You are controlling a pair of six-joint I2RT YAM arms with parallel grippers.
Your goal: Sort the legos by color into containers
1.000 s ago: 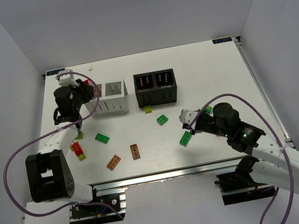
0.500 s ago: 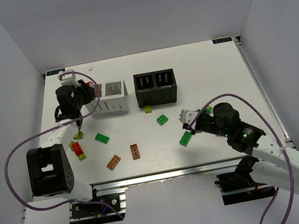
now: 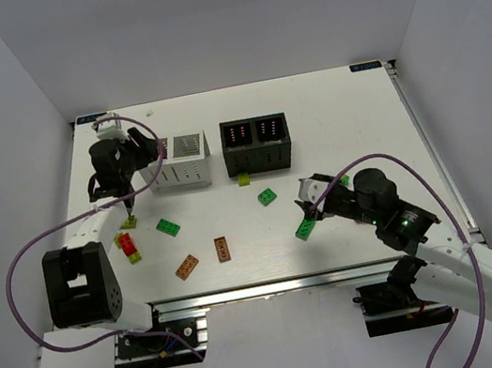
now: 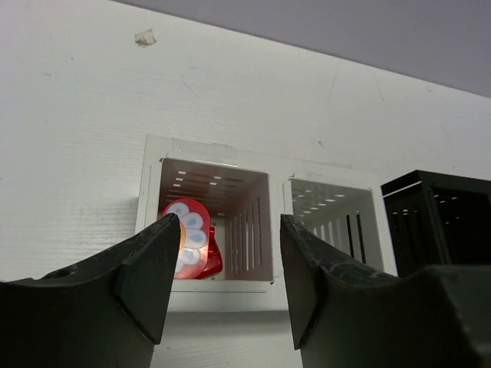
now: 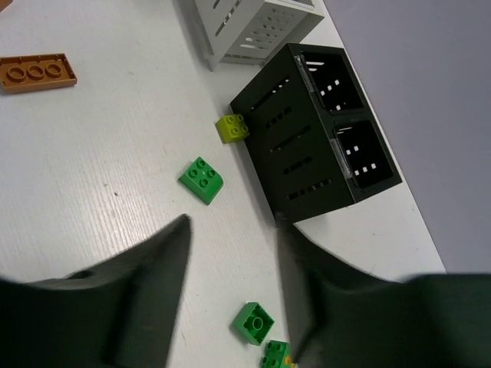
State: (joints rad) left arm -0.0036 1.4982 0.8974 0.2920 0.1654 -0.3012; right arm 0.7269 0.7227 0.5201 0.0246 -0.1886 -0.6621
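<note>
Two red bricks lie in the white box's (image 4: pixel 207 149) left cell, so lift the spread left pincer (image 4: pixel 229 253) straight up; the right pincer (image 5: pixel 232 230), also spread, seems empty.

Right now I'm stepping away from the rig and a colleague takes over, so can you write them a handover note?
Left gripper: open, empty, above the left compartment of the white container.
Right gripper: open, empty, over the table among loose green bricks.
Done: two red bricks lie in the white container's left compartment. No brick shows in the black container.
Left: green bricks, two brown-orange bricks, a yellow-green brick by the black container, and a red brick stacked on yellow-green all lie on the table.
</note>
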